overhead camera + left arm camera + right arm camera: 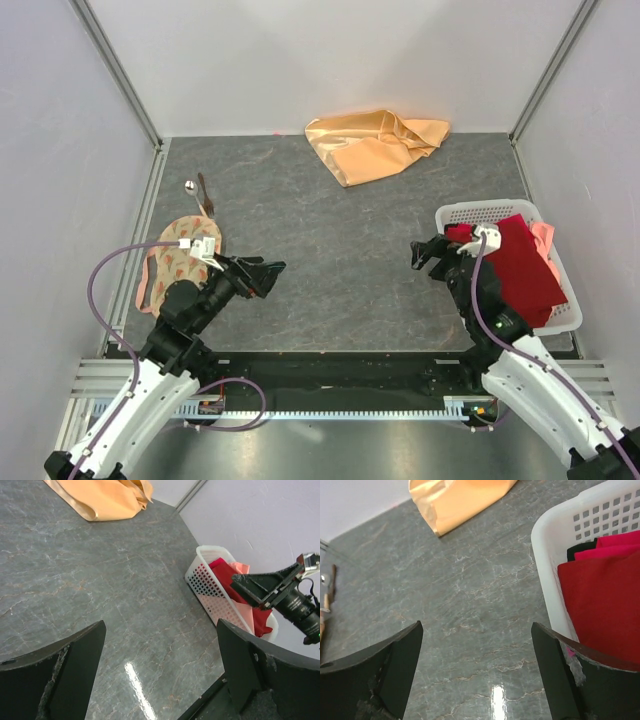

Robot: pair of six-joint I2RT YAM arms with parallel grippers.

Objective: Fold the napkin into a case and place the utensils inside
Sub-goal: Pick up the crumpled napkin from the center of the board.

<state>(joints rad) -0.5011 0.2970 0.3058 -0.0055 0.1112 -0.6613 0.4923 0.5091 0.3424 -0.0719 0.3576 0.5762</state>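
Observation:
The peach-orange napkin (375,144) lies crumpled at the far middle of the table, also in the left wrist view (102,499) and the right wrist view (460,497). No folded case shows. The silver spoon (189,186) and the dark brown stick utensil (205,194) lie at the far left; their ends show in the right wrist view (326,587). My left gripper (268,277) is open and empty over the near left table. My right gripper (424,256) is open and empty, beside the basket.
A white lattice basket (470,212) with a dark red cloth (525,265) stands at the right edge. A round cream cloth with orange print and pink trim (180,250) lies at the left, partly under my left arm. Walls enclose three sides.

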